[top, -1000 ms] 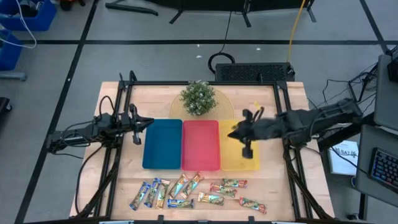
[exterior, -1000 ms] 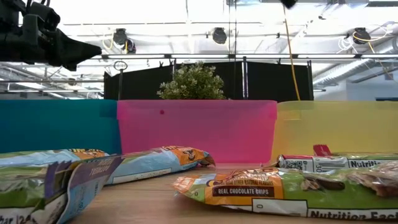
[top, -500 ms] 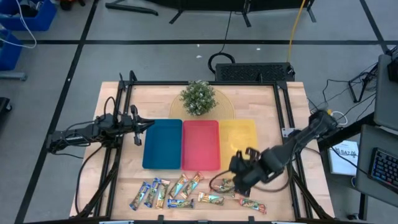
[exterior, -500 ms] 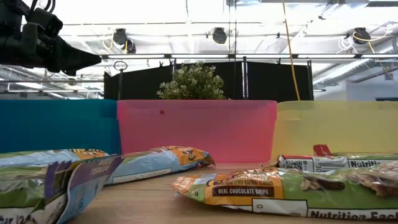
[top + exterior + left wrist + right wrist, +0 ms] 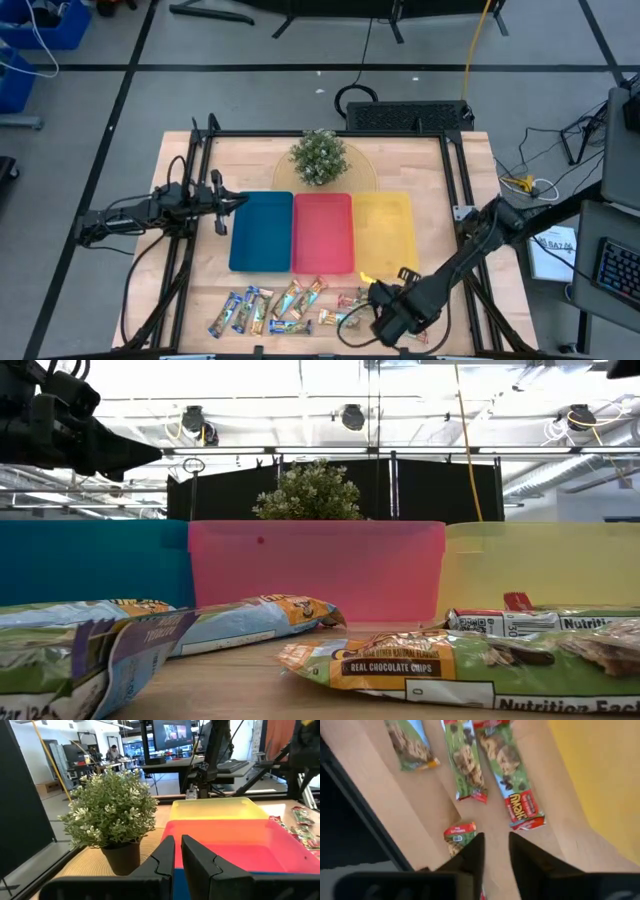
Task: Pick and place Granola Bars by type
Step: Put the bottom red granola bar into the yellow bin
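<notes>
Several granola bars lie flat in a row (image 5: 300,308) along the table's near edge: blue-accented ones at the left (image 5: 240,310), orange ones in the middle, red-green ones at the right (image 5: 512,785). My right gripper (image 5: 385,322) hovers low over the red-green bars, fingers narrowly open, with one bar's end (image 5: 459,836) just ahead of its tips (image 5: 496,851). My left gripper (image 5: 225,205) waits shut in the air beside the blue tray's (image 5: 262,232) left edge, holding nothing. The red tray (image 5: 323,232) and the yellow tray (image 5: 385,230) hold no bars.
A potted plant (image 5: 319,157) stands on a round mat behind the trays. A black frame runs along the table's left, right and far edges. Bare wood shows between the trays and the bars. In the low view the bars (image 5: 410,665) lie in front of the tray walls.
My right arm has swung from above the yellow tray toward the table's near edge and come down over the red-green bars at the row's right end. The bars have stayed where they were.
</notes>
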`<control>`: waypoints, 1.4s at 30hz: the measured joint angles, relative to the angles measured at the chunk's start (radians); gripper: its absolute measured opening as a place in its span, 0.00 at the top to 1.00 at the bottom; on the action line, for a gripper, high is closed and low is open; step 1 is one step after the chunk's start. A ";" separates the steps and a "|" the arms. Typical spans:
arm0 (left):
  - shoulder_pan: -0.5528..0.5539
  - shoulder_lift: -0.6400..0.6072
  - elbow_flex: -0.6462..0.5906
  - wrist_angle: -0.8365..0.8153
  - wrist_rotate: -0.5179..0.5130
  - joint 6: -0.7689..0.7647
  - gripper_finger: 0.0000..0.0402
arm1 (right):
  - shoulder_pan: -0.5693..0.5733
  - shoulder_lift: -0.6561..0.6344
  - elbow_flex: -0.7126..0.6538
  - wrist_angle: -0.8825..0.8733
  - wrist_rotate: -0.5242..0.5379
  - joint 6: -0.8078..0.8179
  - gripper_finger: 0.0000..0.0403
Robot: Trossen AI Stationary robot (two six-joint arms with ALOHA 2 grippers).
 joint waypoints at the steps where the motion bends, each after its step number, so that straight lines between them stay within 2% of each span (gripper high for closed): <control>1: 0.000 0.000 0.000 0.000 0.004 0.000 0.90 | 0.006 0.011 0.000 -0.001 -0.004 0.000 0.74; 8: 0.000 0.000 0.000 0.000 0.017 0.000 0.90 | 0.057 0.084 0.000 0.013 -0.064 0.053 0.52; 14: 0.000 0.000 0.000 -0.001 0.017 -0.004 0.90 | 0.112 0.095 -0.001 0.093 -0.076 0.113 0.45; 23: 0.000 0.000 0.000 -0.001 0.017 -0.003 0.90 | 0.173 0.095 -0.142 0.211 -0.075 0.208 0.45; 27: 0.000 0.000 0.000 -0.001 0.017 0.000 0.90 | 0.172 0.091 -0.236 0.284 -0.079 0.187 0.43; 32: 0.000 0.000 0.000 -0.001 0.016 0.000 0.90 | 0.170 0.087 -0.351 0.393 -0.143 0.135 0.43; 38: 0.000 0.000 0.000 -0.002 0.015 0.001 0.90 | 0.170 0.083 -0.430 0.462 -0.147 0.178 0.48; 42: 0.000 0.000 0.001 -0.007 0.014 0.000 0.90 | 0.161 0.083 -0.433 0.449 -0.147 0.186 0.57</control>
